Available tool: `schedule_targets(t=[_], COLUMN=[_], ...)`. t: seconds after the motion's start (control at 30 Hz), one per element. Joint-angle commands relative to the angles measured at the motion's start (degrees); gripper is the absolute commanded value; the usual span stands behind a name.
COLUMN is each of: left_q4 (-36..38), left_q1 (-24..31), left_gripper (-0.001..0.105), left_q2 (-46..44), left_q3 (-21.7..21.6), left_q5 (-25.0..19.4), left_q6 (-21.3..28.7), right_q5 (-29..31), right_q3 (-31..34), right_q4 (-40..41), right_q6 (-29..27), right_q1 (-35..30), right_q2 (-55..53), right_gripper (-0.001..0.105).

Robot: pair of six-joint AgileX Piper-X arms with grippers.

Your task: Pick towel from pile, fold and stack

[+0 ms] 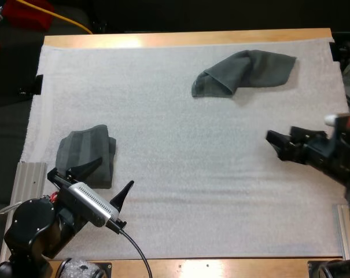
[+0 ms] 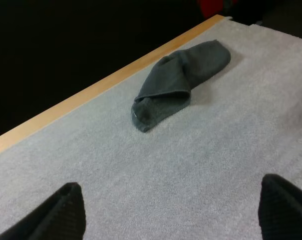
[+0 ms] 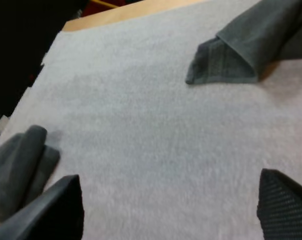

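Note:
A crumpled dark grey-green towel [image 1: 244,72] lies on the white mat [image 1: 180,174] toward the far right. A folded towel [image 1: 85,153] rests near the mat's left edge. My left gripper [image 1: 114,174] hovers just in front of the folded towel, open, nothing between its fingers. My right gripper [image 1: 273,145] is over the mat's right side, nearer than the crumpled towel, also open and holding nothing. The left wrist view looks past my left gripper [image 2: 170,210] to the crumpled towel [image 2: 178,85]. Beyond my right gripper [image 3: 170,210] lie the crumpled towel [image 3: 250,50] and the folded towel [image 3: 18,170].
The wooden table edge [image 1: 186,39] runs along the far side. Metal rails sit at the left [image 1: 27,179] and right [image 1: 348,231] near corners. A wide stretch of bare mat separates the two towels.

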Motion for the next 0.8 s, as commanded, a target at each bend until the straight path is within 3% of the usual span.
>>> schedule_targets(t=[0.0,0.3,0.77], left_q4=[-0.7,-0.7,-0.7], left_q1=[-0.2,-0.2,-0.2], left_gripper=[0.069,0.069,0.069], left_q2=[0.1,0.1,0.1], left_q3=[-0.4,-0.4,-0.4], left_q5=[-0.6,-0.6,-0.6], left_q6=[0.1,0.1,0.1], right_q5=[1.1,5.5,7.8], right_q3=[-0.6,-2.9,-16.0], right_q4=[-2.2,-9.4,-11.5], right_q6=[1.0,8.3,16.0], right_q1=[0.5,3.7,3.7], right_q2=[0.6,12.7,31.7], right_gripper=[0.070,0.070,0.070])
